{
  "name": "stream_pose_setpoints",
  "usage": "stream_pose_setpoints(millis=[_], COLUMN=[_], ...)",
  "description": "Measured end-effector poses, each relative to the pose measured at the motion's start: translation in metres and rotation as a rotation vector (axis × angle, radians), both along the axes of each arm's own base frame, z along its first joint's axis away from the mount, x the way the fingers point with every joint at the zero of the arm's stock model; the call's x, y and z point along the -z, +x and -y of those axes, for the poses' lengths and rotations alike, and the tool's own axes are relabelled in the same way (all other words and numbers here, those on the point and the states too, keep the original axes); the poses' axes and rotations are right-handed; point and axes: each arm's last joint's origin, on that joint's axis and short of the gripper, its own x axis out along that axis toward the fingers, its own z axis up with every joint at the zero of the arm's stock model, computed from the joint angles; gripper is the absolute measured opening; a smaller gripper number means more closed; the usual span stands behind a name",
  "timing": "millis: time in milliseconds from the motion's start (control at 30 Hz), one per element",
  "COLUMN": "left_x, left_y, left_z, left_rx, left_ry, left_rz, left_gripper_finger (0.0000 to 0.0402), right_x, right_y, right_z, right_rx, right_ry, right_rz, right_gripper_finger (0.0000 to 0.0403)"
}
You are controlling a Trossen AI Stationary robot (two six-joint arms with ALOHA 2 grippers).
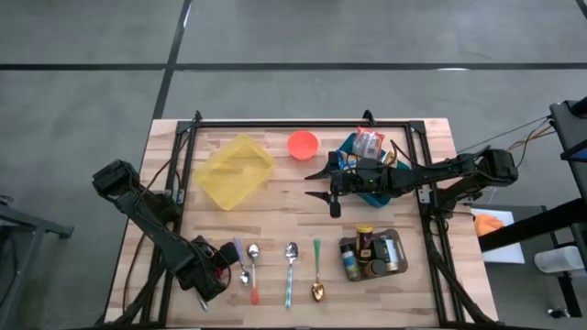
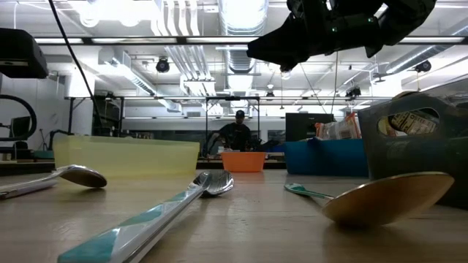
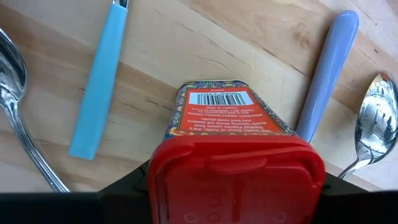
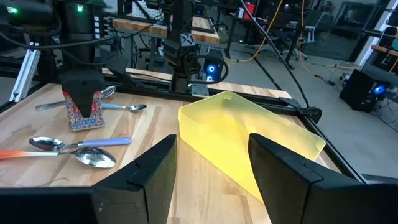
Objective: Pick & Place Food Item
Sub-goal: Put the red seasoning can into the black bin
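The left gripper (image 4: 84,93) has its jaws clamped on a red-lidded patterned spice tin (image 3: 217,118), standing on the wooden bench (image 1: 275,225) among blue-handled spoons (image 3: 96,87). The right gripper (image 1: 321,183) hovers mid-bench, jaws apart and empty, facing the yellow plastic tray (image 1: 234,171) beside an orange bowl (image 1: 303,144).

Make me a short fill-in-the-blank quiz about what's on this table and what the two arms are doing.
1. The left pincer is shut on a spice tin with a ____ lid.
2. The open right pincer holds ____.
3. The orange bowl sits beside the ____ container.
4. The blue-handled spoons lie on the ____.

Missing words: red; nothing; yellow; table
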Motion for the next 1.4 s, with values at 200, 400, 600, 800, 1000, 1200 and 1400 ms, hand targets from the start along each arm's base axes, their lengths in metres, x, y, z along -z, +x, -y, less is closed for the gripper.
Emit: stream_pose_setpoints(millis=[200, 400, 600, 800, 1000, 1200, 1400], left_x=[0.0, 0.0, 0.0, 0.0, 0.0, 0.0, 0.0], left_y=[0.0, 0.0, 0.0002, 0.0002, 0.0003, 0.0001, 0.0001], left_z=[-0.0001, -0.0003, -0.0007, -0.0006, -0.0005, -0.0004, -0.0004], left_rx=[0.0, -0.001, -0.002, -0.002, -0.002, -0.001, -0.001], left_ry=[0.001, 0.002, 0.011, 0.009, 0.008, 0.004, 0.004], left_rz=[0.0, -0.002, 0.007, 0.006, 0.006, 0.002, 0.001], left_gripper_finger=[0.0193, 0.0193, 0.0203, 0.0197, 0.0221, 0.0204, 0.0201], right_x=[0.0001, 0.0001, 0.0, 0.0001, 0.0001, 0.0001, 0.0001], right_y=[0.0, 0.0, 0.0, 0.0, 0.0, 0.0, 0.0], right_z=[0.0001, 0.0, 0.0, 0.0, 0.0, 0.0, 0.0001], right_rx=[0.0, 0.0, 0.0, 0.0, 0.0, 0.0, 0.0], right_ry=[0.0, 0.0, 0.0, 0.0, 0.0, 0.0, 0.0], right_rz=[0.0, 0.0, 0.0, 0.0, 0.0, 0.0, 0.0], right_gripper_finger=[0.0196, 0.0196, 0.0196, 0.0196, 0.0196, 0.0196, 0.0196])
